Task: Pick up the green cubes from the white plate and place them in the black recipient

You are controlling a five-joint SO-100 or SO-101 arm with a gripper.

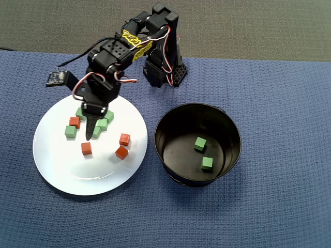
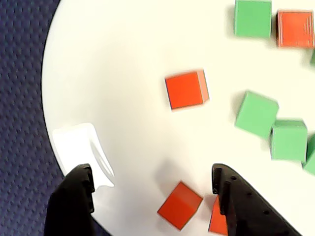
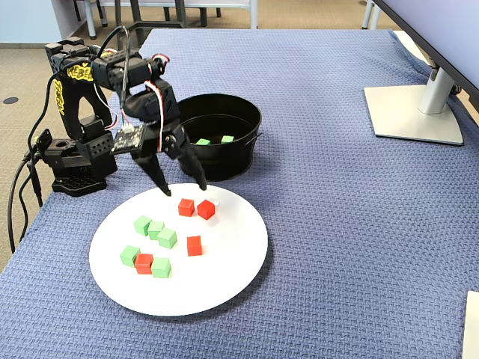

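The white plate (image 1: pixel 62 170) lies left of the black pot (image 1: pixel 230 129) on blue cloth. Several green cubes (image 1: pixel 102 124) sit on the plate's far left part among red-orange cubes (image 1: pixel 86 148). Two green cubes (image 1: pixel 200 143) lie in the pot. My gripper (image 1: pixel 93 130) hovers open and empty above the plate. In the wrist view its jaws (image 2: pixel 151 172) stand wide apart over two red-orange cubes (image 2: pixel 179 204) near the plate's rim (image 2: pixel 54 64), with green cubes (image 2: pixel 256 113) off to the right. The fixed view shows the gripper (image 3: pixel 184 190) above the plate (image 3: pixel 217 277), in front of the pot (image 3: pixel 224 161).
The arm's base (image 3: pixel 75 168) stands behind the plate, left of the pot. A small white glare shows by the red-orange cubes near the plate's pot-side rim. A monitor foot (image 3: pixel 415 112) stands at the far right of the cloth.
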